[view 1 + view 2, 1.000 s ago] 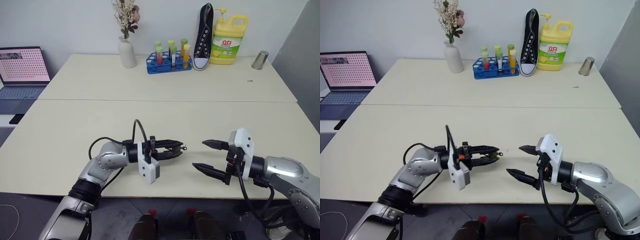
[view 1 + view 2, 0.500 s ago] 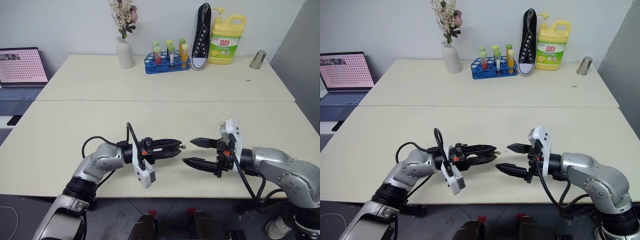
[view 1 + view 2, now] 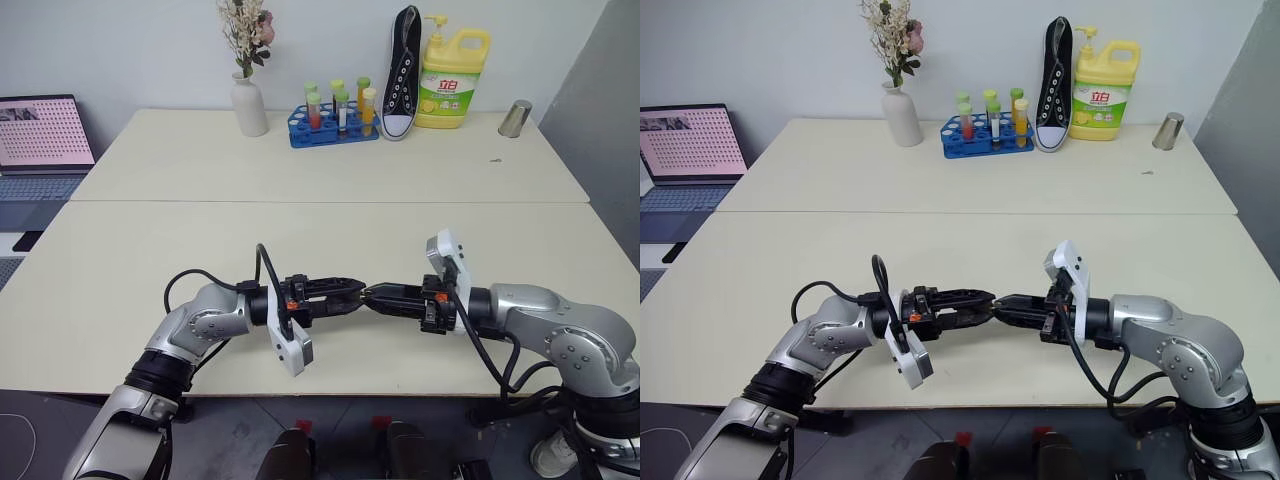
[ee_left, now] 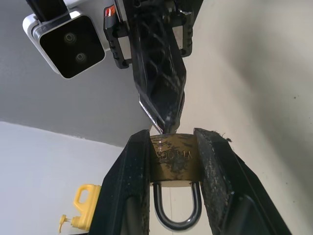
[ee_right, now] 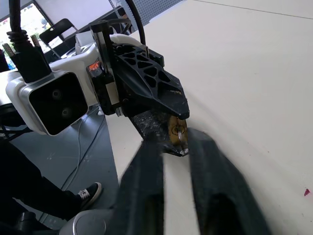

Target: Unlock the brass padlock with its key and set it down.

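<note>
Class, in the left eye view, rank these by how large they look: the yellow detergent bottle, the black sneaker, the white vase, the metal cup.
1. yellow detergent bottle
2. black sneaker
3. white vase
4. metal cup

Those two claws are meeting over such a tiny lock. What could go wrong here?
The small brass padlock with the silver shackle is pinched only between the left gripper's fingertips above the cream table, so a push from the right gripper could twist it loose. Its slightly open tips may miss whatever they are reaching for.
</note>
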{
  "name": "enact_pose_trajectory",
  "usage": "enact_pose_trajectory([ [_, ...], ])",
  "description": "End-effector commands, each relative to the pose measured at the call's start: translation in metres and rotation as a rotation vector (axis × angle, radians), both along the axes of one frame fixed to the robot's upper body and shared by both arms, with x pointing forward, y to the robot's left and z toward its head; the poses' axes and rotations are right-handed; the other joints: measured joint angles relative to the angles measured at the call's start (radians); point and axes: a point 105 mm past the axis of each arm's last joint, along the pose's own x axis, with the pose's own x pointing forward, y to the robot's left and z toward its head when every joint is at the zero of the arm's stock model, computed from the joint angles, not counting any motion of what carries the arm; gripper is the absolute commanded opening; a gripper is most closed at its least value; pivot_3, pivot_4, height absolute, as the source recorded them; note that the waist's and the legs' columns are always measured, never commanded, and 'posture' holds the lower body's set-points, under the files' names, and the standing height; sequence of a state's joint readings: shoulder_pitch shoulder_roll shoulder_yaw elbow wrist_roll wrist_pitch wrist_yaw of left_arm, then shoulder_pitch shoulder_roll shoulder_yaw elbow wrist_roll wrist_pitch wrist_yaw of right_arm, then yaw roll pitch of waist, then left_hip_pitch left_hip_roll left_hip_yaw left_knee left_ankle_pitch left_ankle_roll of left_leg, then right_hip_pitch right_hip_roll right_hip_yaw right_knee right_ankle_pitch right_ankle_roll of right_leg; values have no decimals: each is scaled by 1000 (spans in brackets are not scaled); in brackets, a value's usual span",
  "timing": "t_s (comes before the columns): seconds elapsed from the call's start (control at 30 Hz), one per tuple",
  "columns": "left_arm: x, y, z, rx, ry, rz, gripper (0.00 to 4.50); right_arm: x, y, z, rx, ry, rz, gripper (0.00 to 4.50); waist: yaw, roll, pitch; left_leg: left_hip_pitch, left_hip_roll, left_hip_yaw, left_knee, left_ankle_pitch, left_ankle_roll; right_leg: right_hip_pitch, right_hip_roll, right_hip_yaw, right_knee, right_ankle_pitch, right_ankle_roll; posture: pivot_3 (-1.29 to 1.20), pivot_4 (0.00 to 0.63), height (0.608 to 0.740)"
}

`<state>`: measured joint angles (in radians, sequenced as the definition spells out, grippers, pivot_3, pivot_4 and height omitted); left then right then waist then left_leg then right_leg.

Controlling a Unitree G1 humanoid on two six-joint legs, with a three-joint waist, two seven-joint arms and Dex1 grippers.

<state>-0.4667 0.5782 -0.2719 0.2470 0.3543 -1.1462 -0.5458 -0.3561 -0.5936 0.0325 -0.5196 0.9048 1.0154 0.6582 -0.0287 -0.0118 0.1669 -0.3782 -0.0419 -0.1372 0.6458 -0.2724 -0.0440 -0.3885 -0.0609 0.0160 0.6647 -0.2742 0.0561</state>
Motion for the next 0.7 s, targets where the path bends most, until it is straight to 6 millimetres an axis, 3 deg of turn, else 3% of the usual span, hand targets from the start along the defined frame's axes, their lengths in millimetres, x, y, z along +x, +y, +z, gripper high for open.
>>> enact_pose_trajectory([
  [0.03, -2, -1, 10, -23, -36, -12, 993, -3, 3, 8, 12, -21, 29, 0, 0, 0, 0, 0, 0, 0, 0, 0, 0, 0, 0, 0, 0, 0, 0, 0, 150, 740],
  [0.33, -3, -3, 9, -5, -54, -23, 993, -3, 2, 15, 51, 41, 38, 0, 0, 0, 0, 0, 0, 0, 0, 0, 0, 0, 0, 0, 0, 0, 0, 0, 150, 740],
  [0.57, -1, -3, 7, 36, -80, -39, 993, -6, 0, 20, 81, 248, 109, 0, 0, 0, 0, 0, 0, 0, 0, 0, 0, 0, 0, 0, 0, 0, 0, 0, 150, 740],
  [0.7, -3, -4, 6, 53, -104, -63, 993, 3, 1, 22, 112, 403, 114, 0, -3, 0, 0, 0, 0, 1, 0, 0, 0, 0, 0, 1, 1, 0, 0, 0, 150, 740],
])
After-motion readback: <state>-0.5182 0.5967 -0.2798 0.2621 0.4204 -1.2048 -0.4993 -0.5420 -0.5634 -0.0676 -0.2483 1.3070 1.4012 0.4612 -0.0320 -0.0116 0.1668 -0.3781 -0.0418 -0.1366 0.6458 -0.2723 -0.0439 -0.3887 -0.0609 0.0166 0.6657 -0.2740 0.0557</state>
